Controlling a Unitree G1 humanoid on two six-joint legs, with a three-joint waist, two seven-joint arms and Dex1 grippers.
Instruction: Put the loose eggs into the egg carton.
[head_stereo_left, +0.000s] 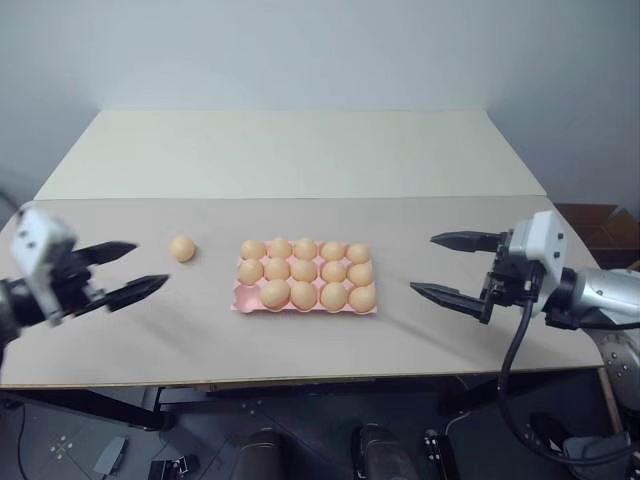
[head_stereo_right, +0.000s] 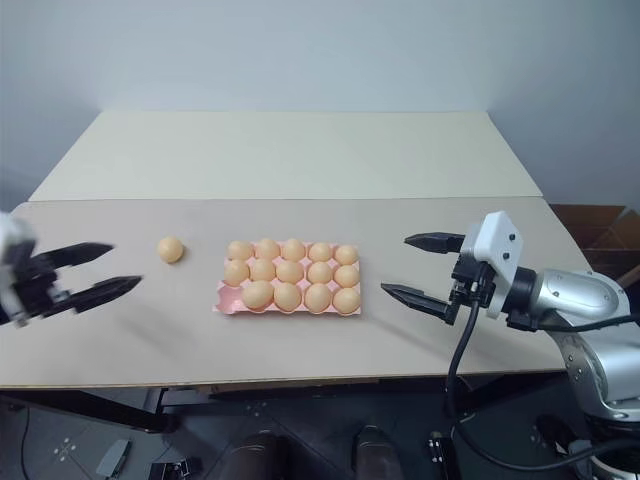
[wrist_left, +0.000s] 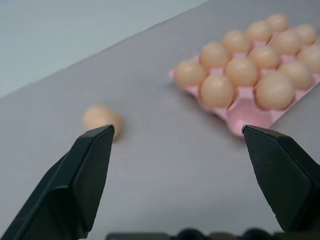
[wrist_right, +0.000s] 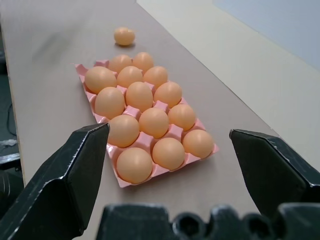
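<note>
Right now your left gripper (head_stereo_left: 118, 272) is spread wide and empty, just left of one loose egg (head_stereo_left: 182, 248) on the worktop (head_stereo_left: 300, 160). That egg lies just beside the egg carton (head_stereo_left: 243, 299), which looks nearly full. Your right gripper (head_stereo_left: 450, 268) hangs released right of the carton.

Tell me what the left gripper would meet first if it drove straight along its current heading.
Likely the egg carton. The left gripper, jaws open, aims that way; the loose egg sits to one side, though depth is unclear.
</note>
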